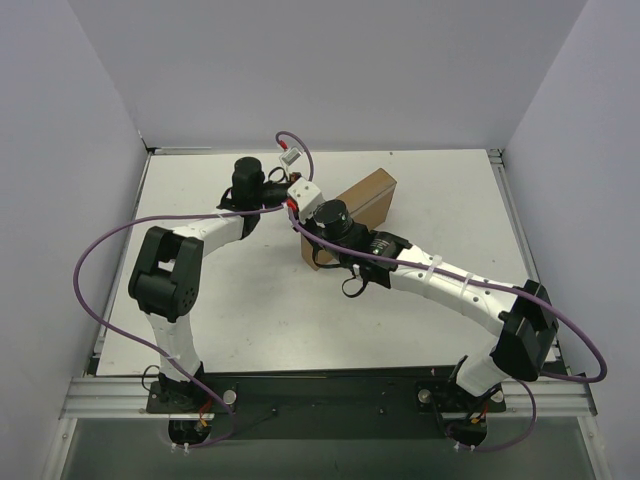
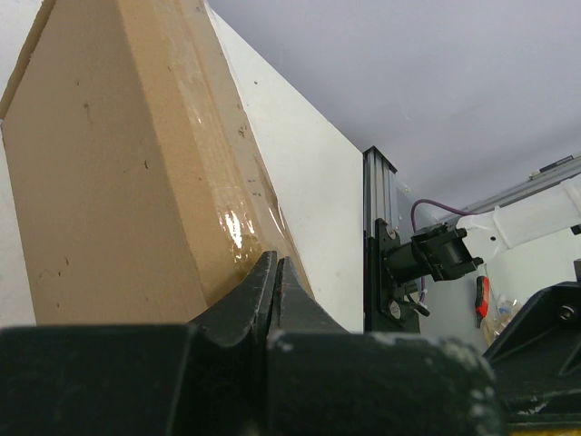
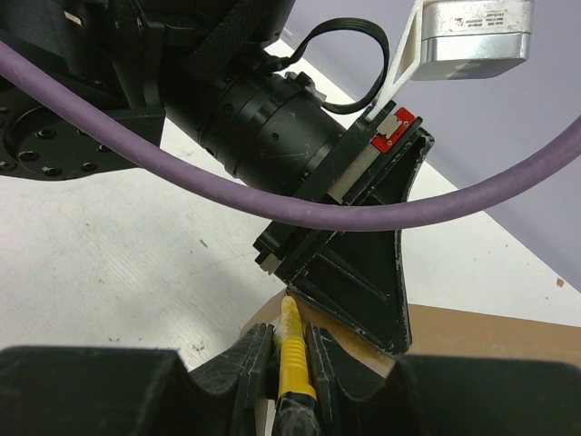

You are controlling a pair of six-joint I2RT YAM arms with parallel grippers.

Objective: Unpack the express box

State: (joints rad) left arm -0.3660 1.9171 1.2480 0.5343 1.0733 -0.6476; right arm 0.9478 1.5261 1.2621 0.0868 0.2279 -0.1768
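The express box (image 1: 368, 198) is a flat brown cardboard box standing on its narrow edge at an angle in the middle of the table, its near-left end hidden under both wrists. It fills the left of the left wrist view (image 2: 118, 163), with clear tape along its edge. My left gripper (image 2: 275, 265) is shut, its tips against that taped edge; it also shows in the top view (image 1: 299, 211). My right gripper (image 3: 290, 338) is shut on a yellow utility knife (image 3: 292, 354). The knife's tip touches the box corner (image 3: 508, 334) right beside the left gripper's black finger (image 3: 363, 272).
The white table (image 1: 250, 300) is walled by pale panels at the left, back and right. Purple cables (image 3: 300, 207) loop over both arms and cross close in front of the right wrist camera. An aluminium rail (image 2: 377, 236) runs along the table's edge.
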